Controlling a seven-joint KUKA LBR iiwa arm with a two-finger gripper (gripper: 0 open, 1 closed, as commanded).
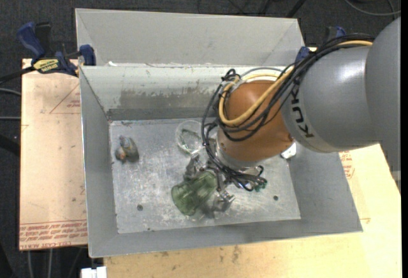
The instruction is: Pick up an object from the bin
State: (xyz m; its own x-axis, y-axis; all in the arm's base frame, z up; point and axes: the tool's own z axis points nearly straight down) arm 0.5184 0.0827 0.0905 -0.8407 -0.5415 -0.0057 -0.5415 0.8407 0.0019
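orange wrist cover of mine hung highest over the grey bin. at the left lay a small brownish lump, then a clear ring, then a green crumpled thing near the front wall, my jaws down at its right side; apart or together, i could not tell.

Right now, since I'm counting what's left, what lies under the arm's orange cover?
Below its lower edge the gripper is at a crumpled green translucent thing; a clear loop shows beside it. The bin floor beneath the cover is hidden.
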